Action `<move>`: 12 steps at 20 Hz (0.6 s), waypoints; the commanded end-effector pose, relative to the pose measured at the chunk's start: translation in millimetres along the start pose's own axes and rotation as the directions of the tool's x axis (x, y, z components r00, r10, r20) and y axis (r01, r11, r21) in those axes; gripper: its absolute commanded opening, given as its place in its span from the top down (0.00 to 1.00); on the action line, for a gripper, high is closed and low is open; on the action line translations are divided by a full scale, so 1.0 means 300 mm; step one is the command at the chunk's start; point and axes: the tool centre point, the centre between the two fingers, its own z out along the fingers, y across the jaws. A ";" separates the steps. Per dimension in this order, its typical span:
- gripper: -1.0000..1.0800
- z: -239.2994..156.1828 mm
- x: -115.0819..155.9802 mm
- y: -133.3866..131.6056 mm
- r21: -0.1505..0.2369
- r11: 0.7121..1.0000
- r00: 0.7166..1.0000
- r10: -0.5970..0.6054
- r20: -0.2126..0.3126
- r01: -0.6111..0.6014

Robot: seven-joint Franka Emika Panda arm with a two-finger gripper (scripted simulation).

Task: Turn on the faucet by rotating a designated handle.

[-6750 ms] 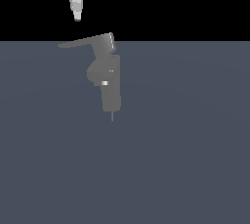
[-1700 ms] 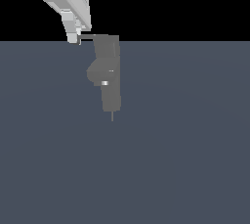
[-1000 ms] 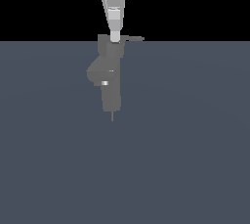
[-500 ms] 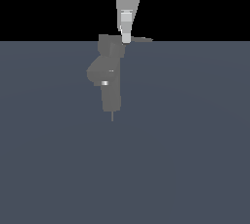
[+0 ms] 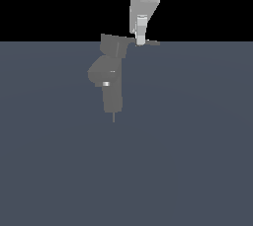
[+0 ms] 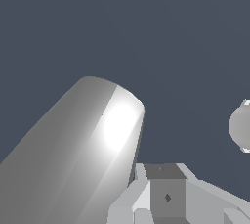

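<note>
In the exterior view the matte grey faucet [image 5: 111, 74] stands on the floor, with a bright ring [image 5: 106, 84] and a rectangular spout [image 5: 112, 99]. Its thin flat handle [image 5: 153, 43] runs from the boxy hub [image 5: 114, 46] toward the exterior view's right. My glossy white gripper [image 5: 141, 41] comes down from above. Its fingers are together and their tips rest against the handle about midway along it. In the wrist view I can pick out neither faucet nor handle. A shiny grey cylinder [image 6: 83, 145] and pale boxy gripper parts [image 6: 166, 193] fill it.
A flat dark blue-grey floor [image 5: 188, 146] spreads around the faucet, with black background above it. A thin pin [image 5: 114, 117] sticks out below the spout. A pale round shape [image 6: 241, 125] shows at the wrist view's edge.
The handle has swung from the exterior view's left, past the hub, to the right. My gripper has moved to the right along with it, staying at the handle.
</note>
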 end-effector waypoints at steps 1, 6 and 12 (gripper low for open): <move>1.00 -0.003 0.043 -0.026 0.006 1.000 1.000 0.011 0.000 -0.011; 1.00 -0.005 0.091 -0.063 0.007 1.000 1.000 0.015 0.001 -0.015; 1.00 -0.006 0.146 -0.105 0.008 1.000 1.000 0.020 0.002 -0.020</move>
